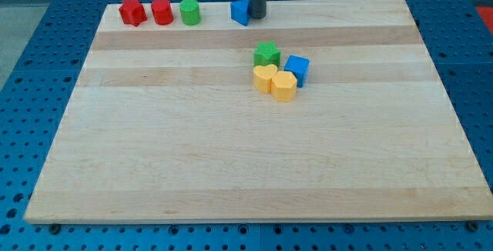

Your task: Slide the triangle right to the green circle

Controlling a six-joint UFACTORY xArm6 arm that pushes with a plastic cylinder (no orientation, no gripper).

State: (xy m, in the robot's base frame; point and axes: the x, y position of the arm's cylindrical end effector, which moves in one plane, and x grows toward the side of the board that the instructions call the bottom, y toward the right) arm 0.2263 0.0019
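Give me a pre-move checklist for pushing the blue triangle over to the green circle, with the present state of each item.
1. My tip sits on the triangle's far side from the goal: ok, it is at the view's right of the blue triangle.
2. Tip touches the triangle: cannot tell, they look very close.
3. Path to the green circle is free: ok, only bare board lies between them.
4. Red blocks out of the way: ok, they stand beyond the circle at the view's left.
5. Centre cluster, green star and neighbours, is off the line: ok, it lies lower in the view.
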